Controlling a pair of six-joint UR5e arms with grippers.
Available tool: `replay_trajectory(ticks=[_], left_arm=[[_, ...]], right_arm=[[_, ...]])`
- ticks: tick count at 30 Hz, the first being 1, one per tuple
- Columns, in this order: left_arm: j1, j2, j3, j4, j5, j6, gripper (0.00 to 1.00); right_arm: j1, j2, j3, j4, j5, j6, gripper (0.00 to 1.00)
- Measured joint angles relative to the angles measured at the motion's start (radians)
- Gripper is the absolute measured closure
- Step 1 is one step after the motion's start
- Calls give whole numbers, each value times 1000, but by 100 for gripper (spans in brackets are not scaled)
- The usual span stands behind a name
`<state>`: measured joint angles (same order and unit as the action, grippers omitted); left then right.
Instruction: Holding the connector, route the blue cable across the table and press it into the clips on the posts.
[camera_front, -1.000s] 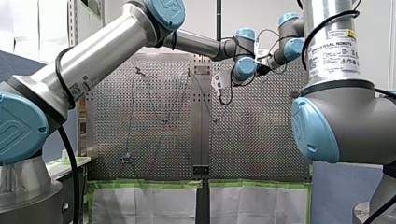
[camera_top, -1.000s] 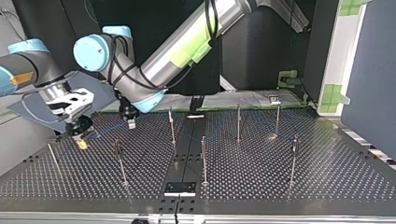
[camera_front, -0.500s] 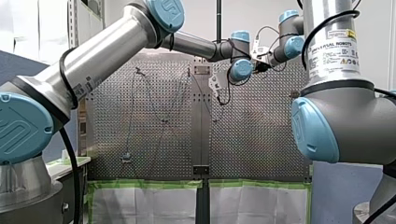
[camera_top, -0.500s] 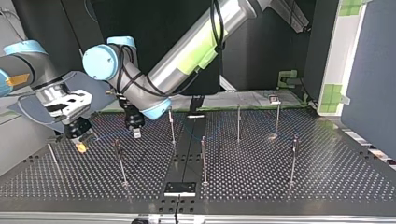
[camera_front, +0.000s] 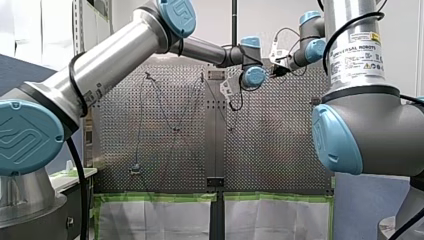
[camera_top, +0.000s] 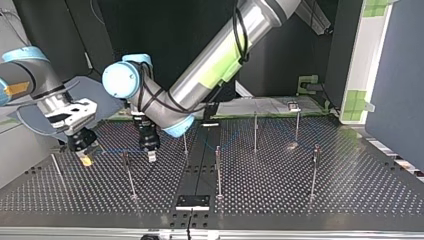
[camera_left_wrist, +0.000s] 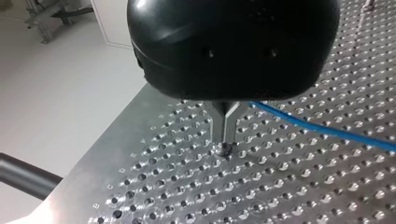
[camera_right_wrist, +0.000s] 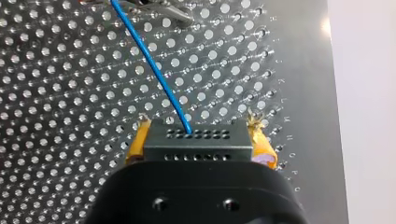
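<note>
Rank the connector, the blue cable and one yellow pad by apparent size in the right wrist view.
Largest: connector.
Then blue cable and yellow pad, too alike to rank: the cable is long but thin, the pad short but wider.

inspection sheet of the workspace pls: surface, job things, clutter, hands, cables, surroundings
surface: perforated metal table
job's things: connector held in my right hand; thin posts upright across the table
clutter: nothing seen
hands: my right hand has yellow pads shut on the connector; my left hand has metal fingers together, tips close to the table
cables: blue cable runs from the connector past my left hand; grip on it unclear
surroundings: dark backdrop; green tape on a panel at the top view's right
</note>
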<state>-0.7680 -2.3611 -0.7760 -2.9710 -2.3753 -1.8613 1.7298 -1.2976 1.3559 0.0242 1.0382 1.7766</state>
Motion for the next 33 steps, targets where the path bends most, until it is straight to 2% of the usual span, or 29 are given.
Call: replay_trajectory(ticks=[15, 22, 23, 24, 26, 27, 28, 29, 30, 31, 32, 33], left_arm=[[50, 0, -89, 118, 117, 8, 100], [63, 0, -91, 146, 136, 8, 100], [63, 0, -92, 145, 136, 8, 93], [63, 0, -92, 144, 138, 8, 93], [63, 0, -92, 140, 143, 7, 79], [62, 0, -92, 136, 148, 5, 79], [62, 0, -92, 133, 153, 4, 64], [61, 0, -92, 129, 156, 2, 53], [59, 0, -92, 123, 161, -1, 53], [57, 0, -92, 117, 163, -4, 34], [56, 0, -92, 111, 165, -7, 23], [54, 0, -92, 103, 167, -10, 23]], right_arm=[[-9, 48, -19, -25, -13, 0, 100], [-19, 53, -34, -25, -18, 0, 100], [-20, 53, -36, -25, -18, 0, 100], [-21, 54, -37, -25, -19, 0, 100], [-23, 54, -39, -25, -19, 0, 100], [-23, 54, -40, -24, -19, 0, 100], [-24, 55, -40, -24, -19, 0, 100], [-25, 55, -40, -24, -19, 0, 100], [-26, 55, -40, -24, -19, 0, 100], [-26, 55, -40, -24, -19, 0, 100], [-26, 55, -40, -24, -19, 0, 100], [-26, 55, -40, -24, -19, 0, 100]])
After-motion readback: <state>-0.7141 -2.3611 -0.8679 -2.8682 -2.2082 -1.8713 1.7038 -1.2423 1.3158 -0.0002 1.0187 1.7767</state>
